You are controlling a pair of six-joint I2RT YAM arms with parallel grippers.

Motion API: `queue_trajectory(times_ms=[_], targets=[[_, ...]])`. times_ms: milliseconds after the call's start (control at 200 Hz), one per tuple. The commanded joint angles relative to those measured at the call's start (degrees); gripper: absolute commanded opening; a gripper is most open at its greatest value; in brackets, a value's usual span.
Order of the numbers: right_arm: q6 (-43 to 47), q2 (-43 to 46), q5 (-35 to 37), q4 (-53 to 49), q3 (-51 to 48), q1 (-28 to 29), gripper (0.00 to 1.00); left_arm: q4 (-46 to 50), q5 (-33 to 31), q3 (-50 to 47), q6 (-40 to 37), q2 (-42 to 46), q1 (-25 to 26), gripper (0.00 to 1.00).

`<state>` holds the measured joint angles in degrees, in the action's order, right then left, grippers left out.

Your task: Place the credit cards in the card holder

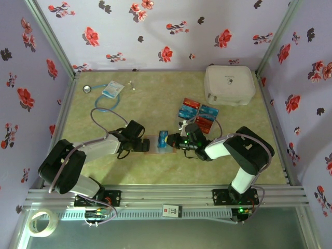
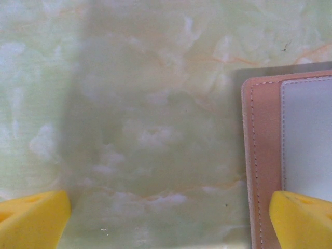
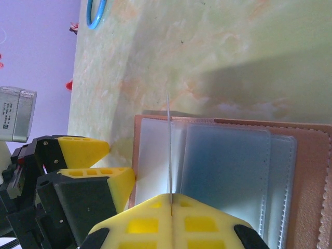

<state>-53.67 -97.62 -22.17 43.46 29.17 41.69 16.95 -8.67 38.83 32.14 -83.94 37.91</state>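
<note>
I'm at the insertion step. My right gripper (image 3: 170,207) is pressed together on one teal card (image 3: 169,150), thin and stiff, standing edge-on over the open card holder (image 3: 228,171). The holder lies flat at the near middle of the table (image 2: 145,104), between the arms. Its tan leather-like cover has stitched edges and glossy clear pockets.

My left gripper (image 2: 166,220) is spread wide at the holder's left edge, holding nothing. It may be pinning that edge, but I can't tell contact.

Next I must tilt the card flat and slide it into a pocket mouth without the holder skidding on the smooth marbled surface. The remaining credit cards (image 1: 198,114) lie piled just right of centre.
</note>
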Motion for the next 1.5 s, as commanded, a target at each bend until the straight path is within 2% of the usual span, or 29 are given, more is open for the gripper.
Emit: queue_trajectory(times_ms=[0, 475, 980, 1430, 1495], targets=[[0.1, -1.2, -1.1, -0.7, -0.2, 0.1, 0.0, 1.7, -1.5, -0.5, -0.3, -1.3, -0.3, 1.0], [-0.3, -2.8, -4.2, -0.8, 0.7, -0.2, 0.0, 1.8, -1.5, -0.5, -0.1, -1.5, -0.3, 1.0], [-3.2, -5.2, -6.1, 4.5, 0.3, -0.7, 0.0, 1.8, -1.5, -0.5, -0.1, -1.8, -0.3, 1.0], [-3.4, -5.1, -6.5, 3.2, 0.1, -0.8, 0.0, 1.7, -1.5, -0.5, -0.1, -1.6, -0.3, 1.0], [-3.3, -5.3, -6.6, 2.8, 0.0, -0.8, 0.03, 1.8, -1.4, -0.5, -0.1, -1.5, -0.3, 1.0]])
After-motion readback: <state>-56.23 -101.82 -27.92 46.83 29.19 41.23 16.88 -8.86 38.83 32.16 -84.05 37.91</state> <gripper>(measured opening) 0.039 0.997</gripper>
